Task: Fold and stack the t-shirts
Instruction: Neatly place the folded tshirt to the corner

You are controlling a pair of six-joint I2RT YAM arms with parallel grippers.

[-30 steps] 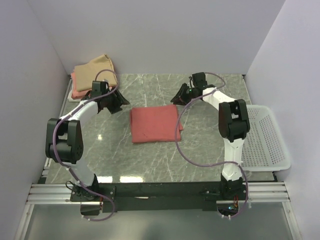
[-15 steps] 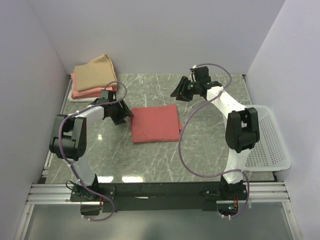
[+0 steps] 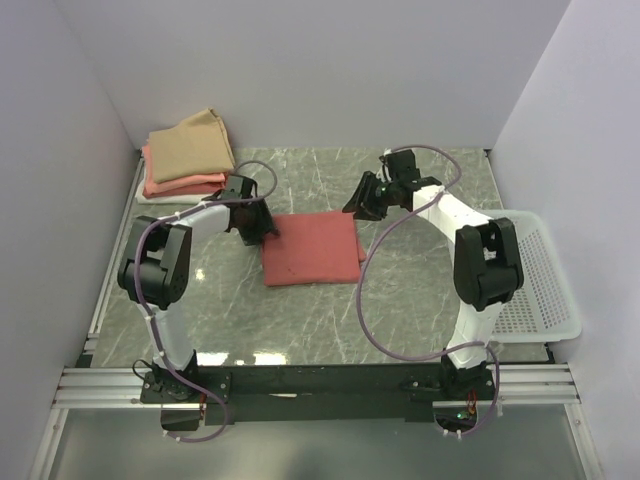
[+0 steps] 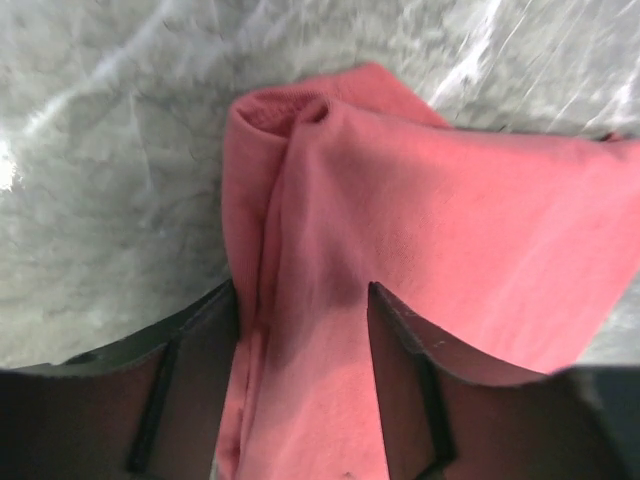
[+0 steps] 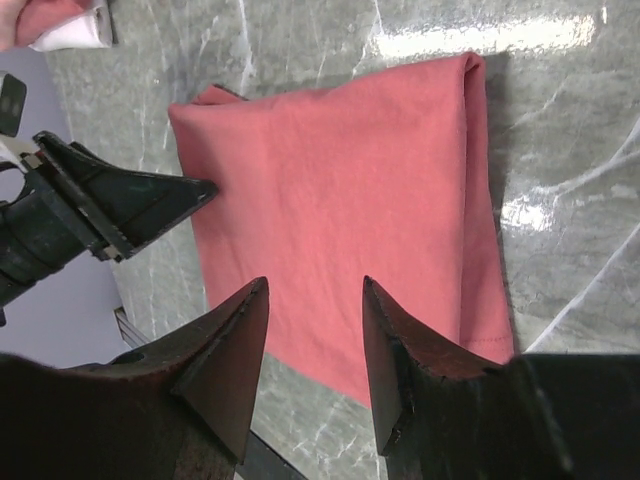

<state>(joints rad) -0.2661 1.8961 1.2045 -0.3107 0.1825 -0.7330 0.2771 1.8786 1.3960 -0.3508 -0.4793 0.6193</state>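
Left gripper [image 4: 302, 292], open, straddles the far-left corner of the folded salmon-red t-shirt [image 3: 310, 247] in the middle of the worktop [image 3: 420, 290]. Right gripper [image 5: 315, 285] hovers open near its far-right corner. Pinch every layer before lifting toward the far-left stack [image 3: 185, 158].

We can read no text, label, brand, number or sign in any view. No lettering shows on the salmon-red t-shirt [image 3: 310, 248], the stacked t-shirts [image 3: 185, 155], the basket [image 3: 535, 280] or the worktop [image 3: 300, 320].
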